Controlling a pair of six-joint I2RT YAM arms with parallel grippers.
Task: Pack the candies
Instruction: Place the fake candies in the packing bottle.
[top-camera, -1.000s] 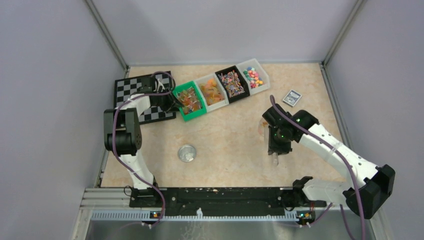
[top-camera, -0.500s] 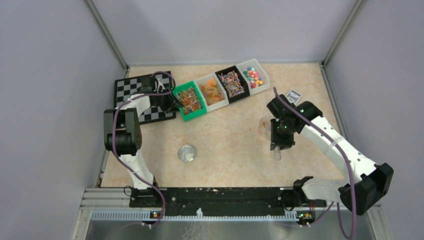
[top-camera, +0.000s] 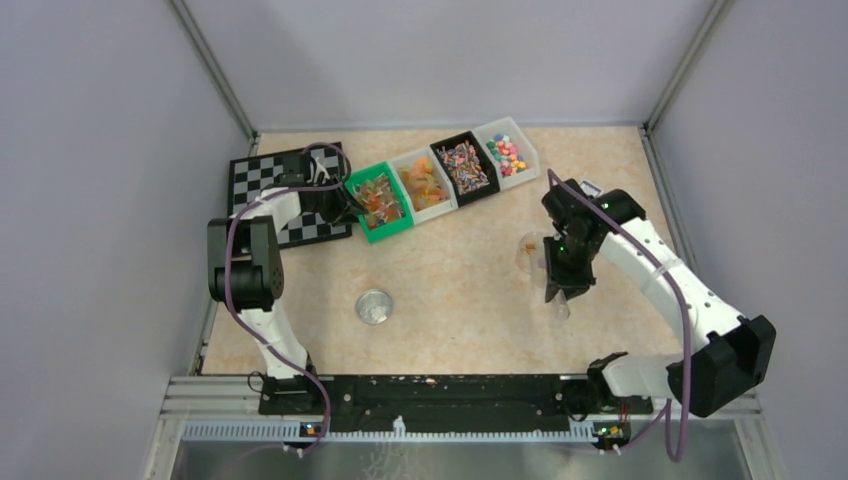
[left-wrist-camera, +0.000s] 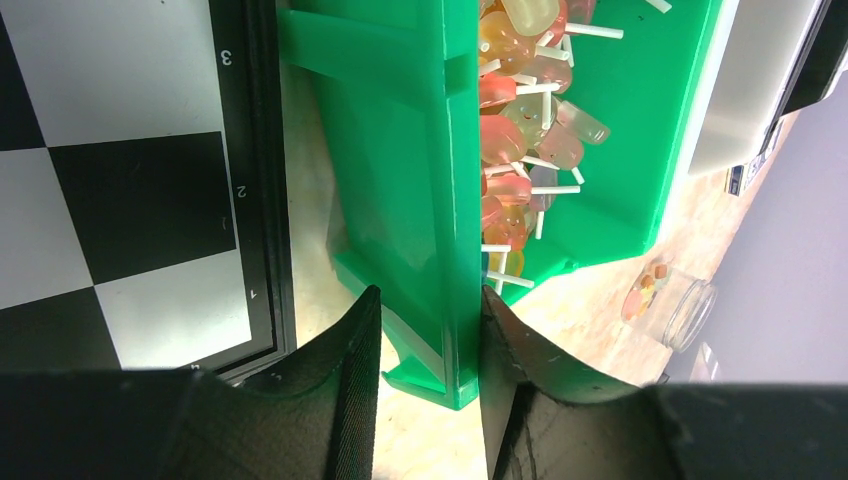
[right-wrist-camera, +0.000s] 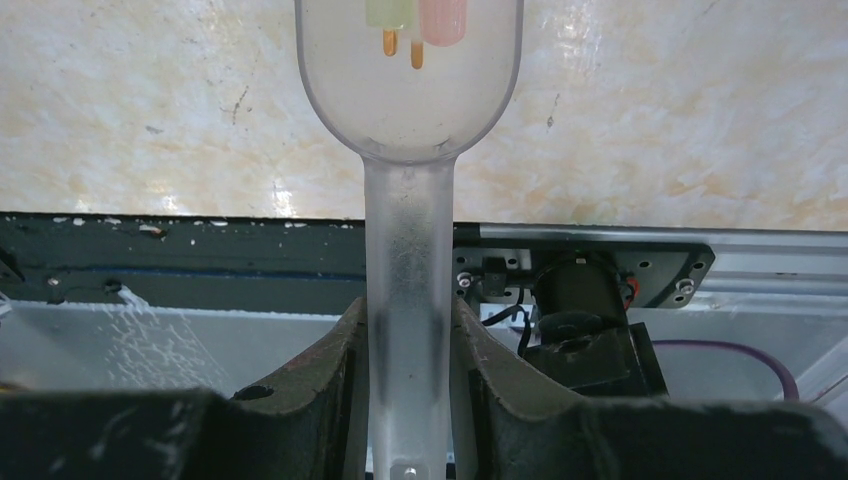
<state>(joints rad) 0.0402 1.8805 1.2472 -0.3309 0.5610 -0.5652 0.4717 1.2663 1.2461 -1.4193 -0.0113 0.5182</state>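
Observation:
My right gripper (top-camera: 560, 290) is shut on the handle of a clear scoop (right-wrist-camera: 408, 230), held over the tabletop at the right. The scoop's bowl holds two candies (right-wrist-camera: 420, 20), one pale green and one pink. A clear jar (top-camera: 528, 252) with orange-red candies lies just left of the right gripper; it also shows in the left wrist view (left-wrist-camera: 668, 300). My left gripper (top-camera: 338, 203) grips the left wall of the green bin (left-wrist-camera: 400, 150), which holds lollipop candies (left-wrist-camera: 520, 130).
The green bin (top-camera: 392, 232) is leftmost in a slanted row with a white bin (top-camera: 437, 213), a black bin (top-camera: 479, 197) and another white bin (top-camera: 531, 160), all holding candies. A chessboard (top-camera: 260, 178) lies at the back left. A round metal lid (top-camera: 374, 306) lies at centre left.
My right arm has swung a little back and to the right with the scoop, uncovering more of the jar. The left arm has not moved.

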